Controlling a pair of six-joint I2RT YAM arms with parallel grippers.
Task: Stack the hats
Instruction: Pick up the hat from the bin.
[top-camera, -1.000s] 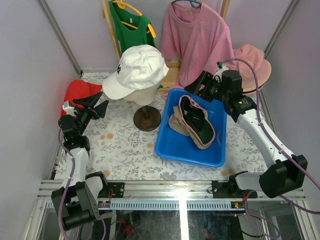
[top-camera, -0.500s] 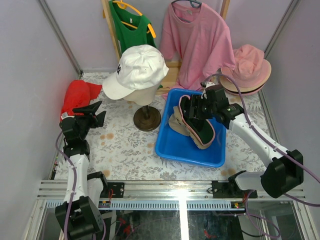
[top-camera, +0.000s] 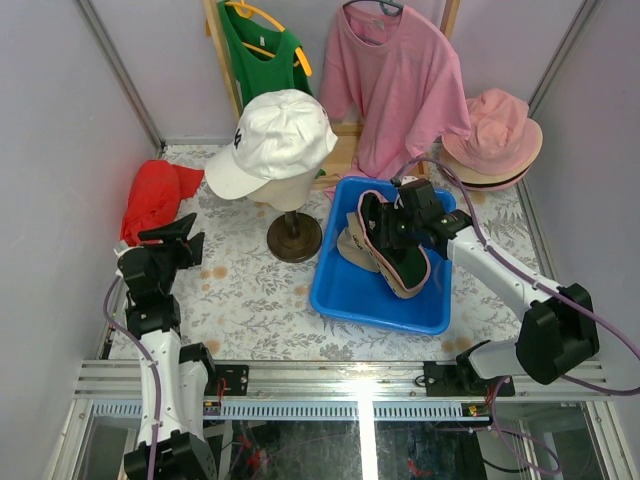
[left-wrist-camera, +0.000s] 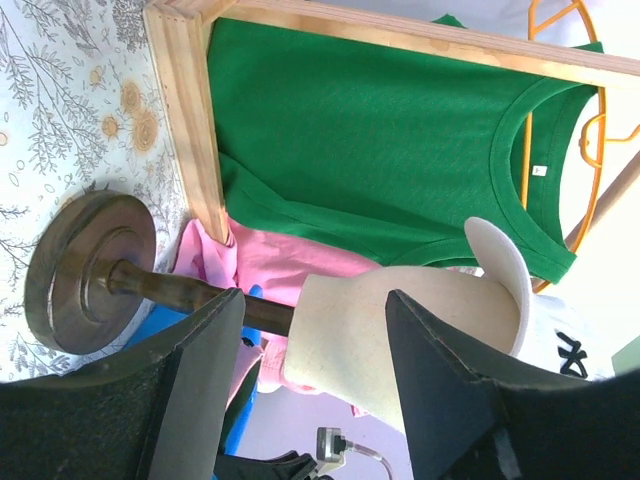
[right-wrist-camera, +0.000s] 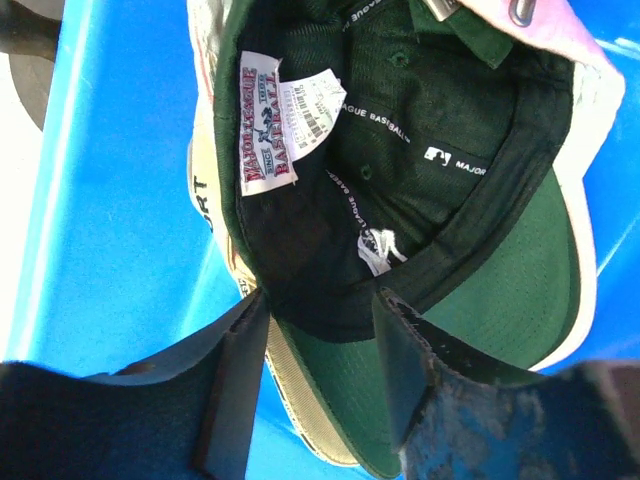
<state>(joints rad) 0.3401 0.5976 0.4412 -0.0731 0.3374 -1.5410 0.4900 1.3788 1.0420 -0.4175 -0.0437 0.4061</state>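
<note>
A dark green cap (top-camera: 398, 250) lies upside down in the blue tray (top-camera: 350, 295), on top of a tan cap (top-camera: 348, 246). My right gripper (top-camera: 387, 226) reaches down onto it. In the right wrist view its fingers (right-wrist-camera: 235, 370) stand apart astride the green cap's (right-wrist-camera: 420, 150) rim where crown meets brim, with the tan cap (right-wrist-camera: 212, 215) beneath. A white cap (top-camera: 275, 135) sits on the mannequin head. A pink bucket hat (top-camera: 497, 125) tops a small pile at the back right. My left gripper (top-camera: 182, 232) is open and empty, left of the mannequin stand.
A red cap lies behind the left gripper. The mannequin head (left-wrist-camera: 400, 330) on its dark round stand (left-wrist-camera: 88, 272) fills the left wrist view. Green (top-camera: 258, 50) and pink (top-camera: 395, 75) shirts hang on a wooden frame (left-wrist-camera: 190, 120) at the back.
The right gripper moved from beside the pink bucket hat down to the green cap in the tray, and its jaws narrowed. The left arm drew back slightly toward the near edge.
</note>
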